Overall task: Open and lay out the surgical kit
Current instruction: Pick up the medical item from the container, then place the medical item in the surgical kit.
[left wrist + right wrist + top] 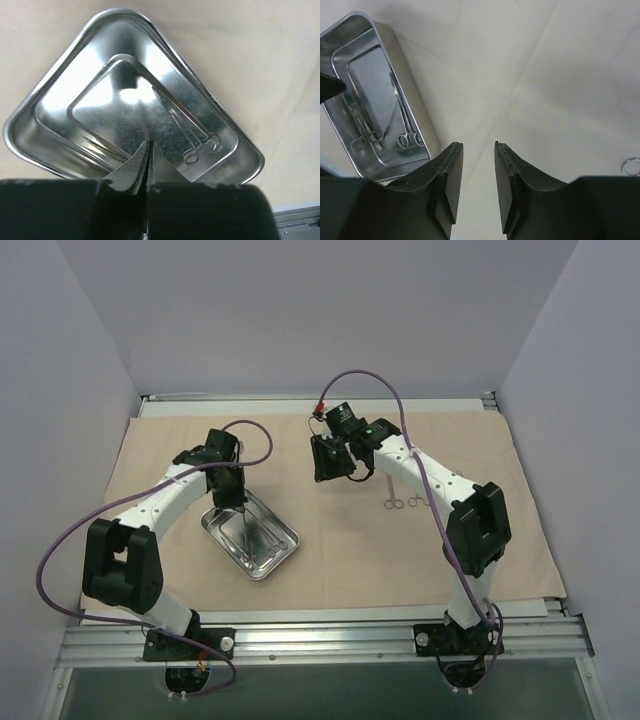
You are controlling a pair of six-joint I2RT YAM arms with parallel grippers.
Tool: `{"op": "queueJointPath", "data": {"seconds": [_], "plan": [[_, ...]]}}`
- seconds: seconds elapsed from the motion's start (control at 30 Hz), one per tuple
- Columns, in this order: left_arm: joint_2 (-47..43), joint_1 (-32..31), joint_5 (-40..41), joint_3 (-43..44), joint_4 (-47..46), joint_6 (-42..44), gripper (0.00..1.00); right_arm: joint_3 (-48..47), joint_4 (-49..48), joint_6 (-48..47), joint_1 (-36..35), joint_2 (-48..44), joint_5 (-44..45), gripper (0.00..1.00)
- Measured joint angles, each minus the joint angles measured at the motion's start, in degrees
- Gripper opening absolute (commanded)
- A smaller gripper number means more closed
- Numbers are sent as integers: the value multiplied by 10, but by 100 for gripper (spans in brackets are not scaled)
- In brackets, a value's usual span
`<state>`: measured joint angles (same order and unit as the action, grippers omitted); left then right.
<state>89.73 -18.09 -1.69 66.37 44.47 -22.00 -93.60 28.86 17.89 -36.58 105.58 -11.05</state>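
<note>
Beige cloth wrap (pixel 520 540) lies spread flat; steel tray (pixel 276 556) sits on it left of centre in the overhead view, ring-handled instruments (pixel 196 145) inside; two loose instruments (pixel 392 502) lie right of centre; left gripper (pixel 148 147) hangs over the tray, fingers together; right gripper (pixel 478 150) hovers over bare cloth, fingers apart.

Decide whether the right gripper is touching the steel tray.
Apart. The top external view shows bare cloth wrap lying between the right gripper and the steel tray.
</note>
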Motion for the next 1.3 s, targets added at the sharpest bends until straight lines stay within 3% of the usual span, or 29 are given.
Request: {"op": "queueJointPath", "data": {"seconds": [0.23,0.6,0.87,1.17,1.3], "plan": [[-1,48,-53,0,-2,29,2,-12,-40,0,-14,36,-82,36],[0,70,-112,26,-7,32,2,80,-282,10,-56,49,-209,56],[8,71,-128,26,-6,21,2,108,-385,16,-108,87,-224,57],[9,73,-136,26,-5,15,2,108,-399,6,-130,134,-222,56],[9,73,-138,26,-5,14,2,108,-405,0,-135,138,-220,49]]}}
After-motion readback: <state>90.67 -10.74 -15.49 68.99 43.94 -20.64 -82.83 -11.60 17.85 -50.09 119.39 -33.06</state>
